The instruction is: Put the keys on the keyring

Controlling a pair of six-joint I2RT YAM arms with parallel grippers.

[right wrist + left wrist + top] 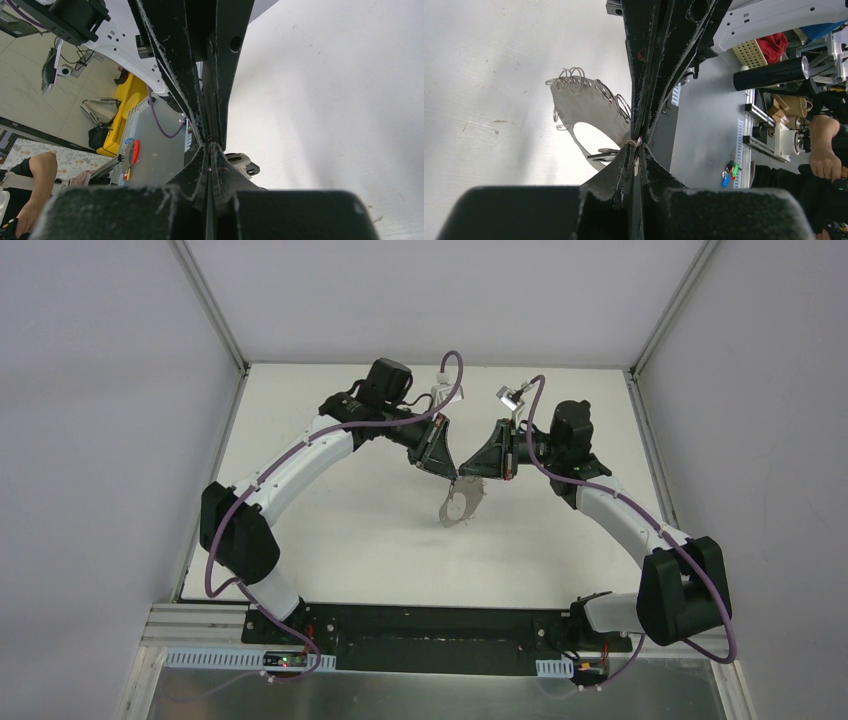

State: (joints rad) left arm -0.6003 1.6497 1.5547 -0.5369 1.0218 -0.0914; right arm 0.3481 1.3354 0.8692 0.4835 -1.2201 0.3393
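The keyring (pixel 446 512) is a grey oval loop with small silvery rings on its rim, and it hangs in the air under both grippers. In the left wrist view the keyring (pixel 584 102) runs up into my left gripper (pixel 639 149), which is shut on its rim. My right gripper (pixel 208 146) is also shut, tip to tip with the left at the same spot. From above, the left gripper (pixel 450 476) and the right gripper (pixel 474 478) touch. The small black-headed key (pixel 601 155) lies just beside the tips, and it also shows in the right wrist view (pixel 241 164).
A small silvery clip (pixel 512 397) and a white piece (pixel 440 390) sit on the gripper wrists above the white table (pixel 330 540). Metal frame posts stand at the back corners. The metal base rail (pixel 430 640) runs along the near edge.
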